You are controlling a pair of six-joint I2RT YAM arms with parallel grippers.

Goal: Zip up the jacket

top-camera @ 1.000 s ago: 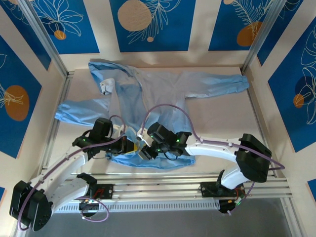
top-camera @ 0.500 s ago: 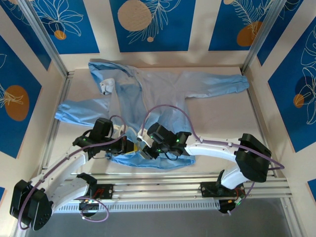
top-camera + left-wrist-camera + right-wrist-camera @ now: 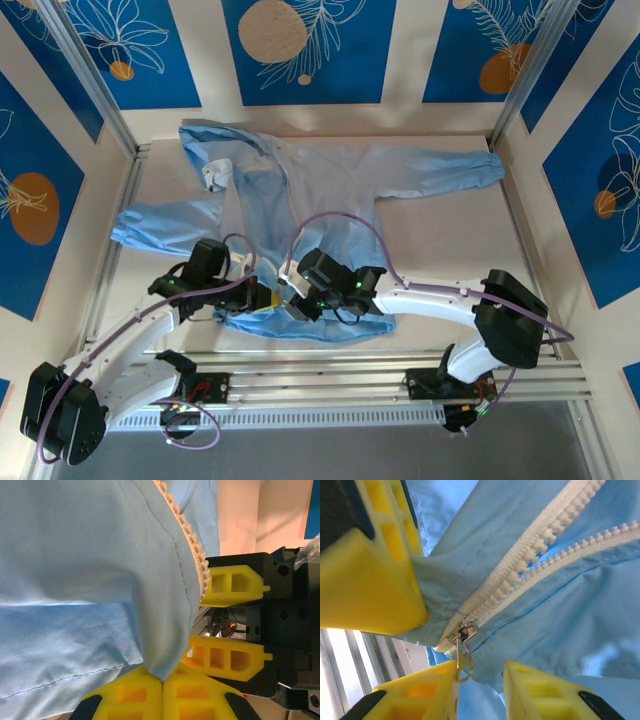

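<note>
Presently the jacket lies spread front-up on the table, with its hood toward the far left corner. One sleeve stretches out to the right and the other sleeve angles off to the left. Both arms reach in over the near hem, where the two hands sit just beside each other at the bottom end of the zipper. The left hand is fully closed, its yellow fingers pressed together on a fold of light-blue fabric at the hem, right beside the whitish zipper teeth. The cloth rises from that pinch in a taut ridge. The right hand has its fingers parted with a clear gap between them and grips nothing. In the right wrist view the metal slider sits at the very bottom of the zipper, and the two rows of teeth run up from it and draw apart. Its pull ring hangs down at the inner edge of one of the right hand's fingers, at the mouth of the gap and not clamped. Whether it touches that finger cannot be told.
</note>
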